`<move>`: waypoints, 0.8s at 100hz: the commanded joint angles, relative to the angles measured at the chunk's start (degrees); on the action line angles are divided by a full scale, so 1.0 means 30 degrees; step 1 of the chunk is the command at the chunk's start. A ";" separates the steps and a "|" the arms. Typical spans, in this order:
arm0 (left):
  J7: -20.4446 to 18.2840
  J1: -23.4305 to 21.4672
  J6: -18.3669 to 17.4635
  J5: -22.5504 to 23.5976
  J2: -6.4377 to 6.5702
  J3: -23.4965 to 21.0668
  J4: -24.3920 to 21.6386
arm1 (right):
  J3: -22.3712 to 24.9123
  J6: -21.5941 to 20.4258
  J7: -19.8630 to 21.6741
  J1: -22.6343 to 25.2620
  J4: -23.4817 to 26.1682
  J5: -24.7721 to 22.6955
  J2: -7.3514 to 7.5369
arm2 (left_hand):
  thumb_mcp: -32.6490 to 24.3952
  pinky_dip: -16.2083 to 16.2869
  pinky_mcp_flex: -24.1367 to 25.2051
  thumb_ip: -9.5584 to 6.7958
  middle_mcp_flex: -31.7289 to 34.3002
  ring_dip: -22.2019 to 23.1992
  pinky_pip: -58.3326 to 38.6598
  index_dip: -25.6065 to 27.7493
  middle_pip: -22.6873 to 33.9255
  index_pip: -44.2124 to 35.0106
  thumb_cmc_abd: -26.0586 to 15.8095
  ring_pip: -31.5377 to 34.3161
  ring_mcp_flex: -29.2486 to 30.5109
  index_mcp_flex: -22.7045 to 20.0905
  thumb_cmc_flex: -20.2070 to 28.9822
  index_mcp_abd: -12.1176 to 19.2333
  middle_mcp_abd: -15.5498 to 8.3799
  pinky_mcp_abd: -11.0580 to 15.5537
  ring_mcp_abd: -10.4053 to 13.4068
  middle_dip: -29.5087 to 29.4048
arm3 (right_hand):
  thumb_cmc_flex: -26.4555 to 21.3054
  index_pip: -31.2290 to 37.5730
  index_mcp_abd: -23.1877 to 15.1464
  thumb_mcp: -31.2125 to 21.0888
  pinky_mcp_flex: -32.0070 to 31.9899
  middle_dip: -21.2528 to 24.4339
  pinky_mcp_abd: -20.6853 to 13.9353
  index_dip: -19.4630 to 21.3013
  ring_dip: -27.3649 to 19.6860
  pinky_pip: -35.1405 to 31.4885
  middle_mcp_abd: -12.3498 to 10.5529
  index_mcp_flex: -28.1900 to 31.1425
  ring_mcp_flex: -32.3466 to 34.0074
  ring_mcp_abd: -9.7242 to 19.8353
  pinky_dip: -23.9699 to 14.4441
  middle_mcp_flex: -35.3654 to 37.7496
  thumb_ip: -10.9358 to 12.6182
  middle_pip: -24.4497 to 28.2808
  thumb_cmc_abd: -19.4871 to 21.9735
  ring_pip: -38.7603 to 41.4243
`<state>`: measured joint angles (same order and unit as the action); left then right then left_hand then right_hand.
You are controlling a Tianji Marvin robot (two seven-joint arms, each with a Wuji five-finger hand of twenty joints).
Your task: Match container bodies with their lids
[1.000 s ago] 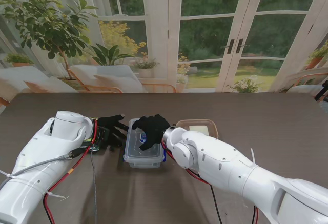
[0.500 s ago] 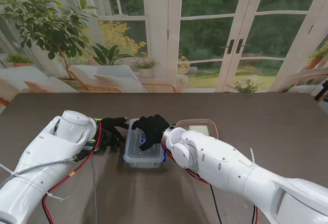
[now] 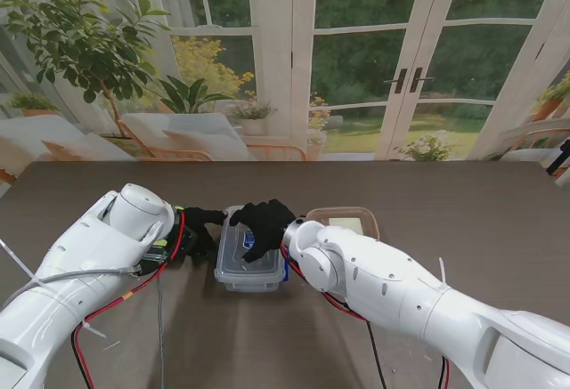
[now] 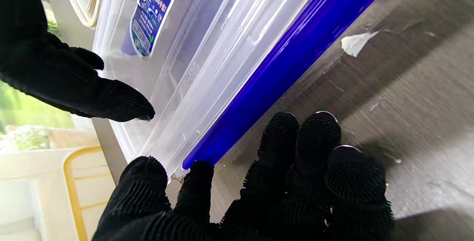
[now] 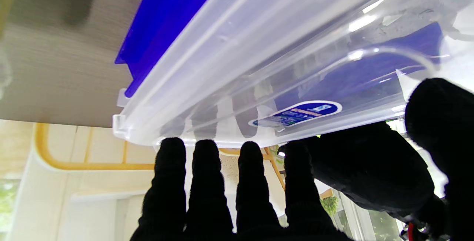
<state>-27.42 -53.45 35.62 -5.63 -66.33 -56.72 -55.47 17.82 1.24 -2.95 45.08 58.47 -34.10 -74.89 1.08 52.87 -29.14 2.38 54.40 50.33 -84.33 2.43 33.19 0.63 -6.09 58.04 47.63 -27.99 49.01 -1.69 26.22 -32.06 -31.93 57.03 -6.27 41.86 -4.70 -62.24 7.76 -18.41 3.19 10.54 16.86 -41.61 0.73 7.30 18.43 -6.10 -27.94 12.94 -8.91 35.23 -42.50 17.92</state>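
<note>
Right now the clear container (image 3: 250, 260) sits near the tabletop's (image 3: 463, 202) middle, between the two hands, its long axis running away from the robot. It looks to be topped by a clear lid (image 4: 281, 70), whose blue latch flaps show along the right side in the left wrist view and at the other side in the right wrist view (whether it's snapped on or just lying on top can't be told).

The right hand (image 3: 263, 222) lies over the container's top, fingers (image 5: 213, 181) curved and spread, reaching across toward the far-left rim; they seem to press or steady rather than grip. The left hand (image 3: 201, 229) is just beside the container's left wall, fingers (image 4: 314, 141) bunched and narrow, tips down at the tabletop near the blue edge, holding nothing. So the box lies to the right of the left fingers & under the right ones; both hands are about equally near.

A second, tan-rimmed container (image 3: 344, 221) sits just right of the clear one, partly hidden by the right arm.

Tabletop is dark wood-grain, w/ a scrap of white label (image 4: 355, 43) stuck on it. Behind: glass doors (image 3: 401, 60), a leafy plant (image 3: 80, 33), pale lounge chairs (image 3: 187, 135)
</note>
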 commanded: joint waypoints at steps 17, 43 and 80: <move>-0.0133 0.0203 -0.0366 0.0515 -0.0109 0.0419 0.0083 | -0.0131 -0.0015 0.0631 0.0373 -0.0044 0.0021 0.0168 | 0.0313 0.0048 -0.0436 0.0024 -0.0824 0.0356 -0.0211 -0.0311 0.0103 0.0319 0.0108 0.1466 0.0771 0.2268 -0.0312 0.1126 0.0245 0.0470 -0.0472 0.0100 | 0.0114 -0.0018 -0.0104 0.0450 -0.3409 -0.0116 -0.0192 0.0173 0.0503 -0.0214 -0.0195 -0.0178 0.0928 0.0464 0.0160 -0.0304 -0.0087 -0.0076 0.0226 0.1592; -0.0232 0.0397 -0.0736 0.0572 -0.0174 0.0812 0.0436 | -0.0068 -0.0003 0.0752 0.0409 0.0031 0.0124 0.0215 | 0.0192 -0.0080 -0.0227 -0.0001 -0.1333 0.0367 -0.0185 -0.0434 0.0202 -0.0005 0.0146 0.1531 0.0525 0.1883 -0.0168 0.1572 0.0058 0.0787 -0.0290 0.0063 | 0.0098 -0.0035 -0.0118 0.0483 -0.3431 -0.0112 -0.0207 0.0165 0.0505 -0.0194 -0.0202 -0.0190 0.0920 0.0443 0.0163 -0.0334 -0.0081 -0.0092 0.0241 0.1586; -0.1359 0.0639 -0.0553 0.0627 0.0117 0.1407 0.0610 | 0.0050 0.0095 0.0853 0.0502 0.0220 0.0162 0.0312 | 0.0252 -0.0208 0.0184 0.0007 -0.1582 0.0305 0.0021 0.0249 0.0620 -0.1170 -0.0050 0.1443 0.0310 -0.2923 -0.0108 -0.0579 -0.0053 0.0975 -0.0067 0.0264 | 0.0081 -0.0029 -0.0100 0.0478 -0.3429 -0.0119 -0.0202 0.0165 0.0508 -0.0186 -0.0230 -0.0178 0.0889 0.0464 0.0155 -0.0338 -0.0077 -0.0082 0.0250 0.1578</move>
<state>-29.91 -50.31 33.19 -3.89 -66.10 -52.23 -52.06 18.45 1.44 -2.00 45.45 59.52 -33.52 -74.29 3.35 52.89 -29.21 3.29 50.39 50.37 -84.81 1.08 34.04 1.82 -6.85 59.35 47.56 -28.42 46.70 0.55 26.10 -31.31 -31.12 57.03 -6.28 41.86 -4.70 -62.24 6.96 -18.40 2.89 10.54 16.21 -41.61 0.73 7.30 18.41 -5.71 -27.94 12.94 -8.91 35.23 -42.50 16.64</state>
